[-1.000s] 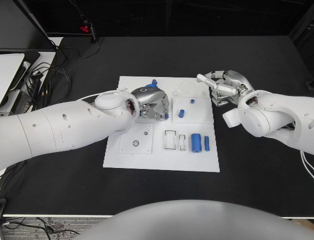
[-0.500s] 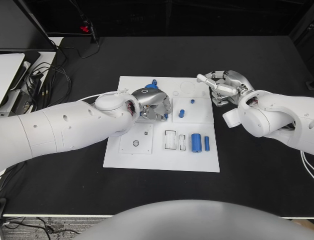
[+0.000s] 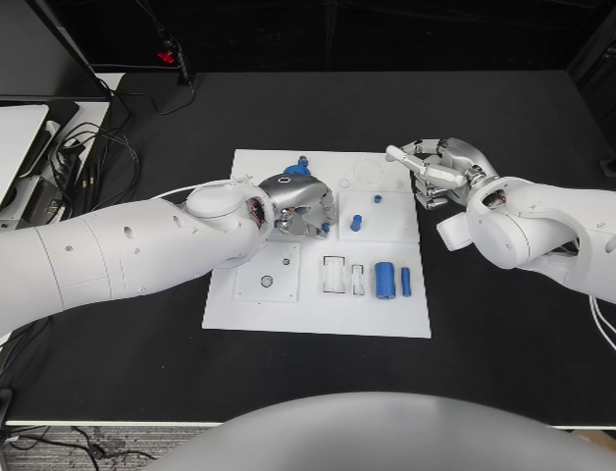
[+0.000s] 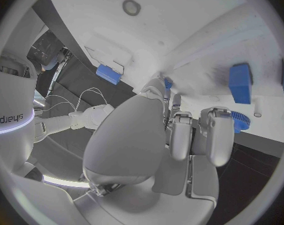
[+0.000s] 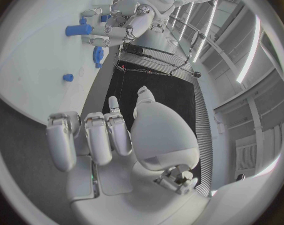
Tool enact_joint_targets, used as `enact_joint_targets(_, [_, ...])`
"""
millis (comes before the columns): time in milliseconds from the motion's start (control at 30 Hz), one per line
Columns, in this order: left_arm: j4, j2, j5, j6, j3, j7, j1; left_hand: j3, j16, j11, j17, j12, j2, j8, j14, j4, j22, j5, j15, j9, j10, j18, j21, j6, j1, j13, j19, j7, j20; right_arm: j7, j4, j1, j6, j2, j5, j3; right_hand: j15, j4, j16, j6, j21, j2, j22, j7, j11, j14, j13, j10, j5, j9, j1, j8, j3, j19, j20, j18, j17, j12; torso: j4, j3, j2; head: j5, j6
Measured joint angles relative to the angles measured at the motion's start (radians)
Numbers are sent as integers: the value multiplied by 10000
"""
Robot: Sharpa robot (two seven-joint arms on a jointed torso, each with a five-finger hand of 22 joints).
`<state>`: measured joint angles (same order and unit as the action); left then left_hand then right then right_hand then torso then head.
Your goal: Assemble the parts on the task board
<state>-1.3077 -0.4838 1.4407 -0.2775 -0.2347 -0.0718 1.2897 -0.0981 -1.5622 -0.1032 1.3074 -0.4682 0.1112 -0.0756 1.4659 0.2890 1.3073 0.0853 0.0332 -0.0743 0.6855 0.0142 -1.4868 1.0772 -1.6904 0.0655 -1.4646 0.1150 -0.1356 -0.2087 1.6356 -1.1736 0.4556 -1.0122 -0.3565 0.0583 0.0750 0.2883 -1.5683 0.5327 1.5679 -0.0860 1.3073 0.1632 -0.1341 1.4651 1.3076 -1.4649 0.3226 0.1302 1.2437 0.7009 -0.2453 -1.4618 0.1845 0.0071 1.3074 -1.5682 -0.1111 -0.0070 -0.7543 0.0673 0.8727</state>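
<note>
Centrally, task board [image 3: 317, 319], blue parts [image 3: 385, 280] apparently slotted

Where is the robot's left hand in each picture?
Head view: the left hand hangs over the middle of the task board, at the end of the arm coming from the left.
Left wrist view: it fills the circle's middle, fingers down toward the board.
Right wrist view: small and far off, across the board.
Shared landmark: the white task board.

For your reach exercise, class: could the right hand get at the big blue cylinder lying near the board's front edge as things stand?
Probably yes: the blue cylinder lies uncovered, the right hand holds nothing, and the left hand works elsewhere on the task board.
</note>
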Motion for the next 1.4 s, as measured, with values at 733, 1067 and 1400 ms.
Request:
enact_joint_targets(733, [11, 20, 189, 163, 24, -15, 30, -399, -39, 74, 5, 8, -182, -213, 0, -16, 0, -4, 0, -118, 215, 0, -113, 691, -369, -37, 0, 141, 0, 5, -3, 0, -11, 6, 0, 0, 0, 0, 0, 0, 0, 0, 0, 0, 0, 0, 0, 0, 0, 0, 0, 0, 0, 0, 0, 0, -1, 0, 0, -1, -3, 12, 0])
enact_joint_targets(1067, [33, 27, 270, 127, 27, -96, 32, -474, -39, 31, 4, 47, -276, -381, 0, -38, 0, 176, 1, -158, 438, 0, -113, 1115, -270, -5, 0, 106, 0, 7, -3, 0, -12, 1, 0, 0, 0, 0, 0, 0, 0, 0, 0, 0, 0, 0, 0, 0, 0, 1, 0, 0, 0, 0, 0, 0, -1, 0, -4, 3, -3, 12, 0])
enact_joint_targets(1400, [53, 19, 300, 61, 18, -156, 26, -487, -38, 14, 3, 106, -340, -431, 0, -26, 0, 240, 1, -158, 526, 0, -112, 1118, -166, -19, 0, 104, -1, 9, -2, 0, -13, 3, 0, 0, 0, 0, 0, 0, 0, 0, 0, 0, 0, 0, 0, 0, 0, 1, 0, 0, 0, 0, 0, 0, -1, 0, -8, -1, -7, 1, 0])
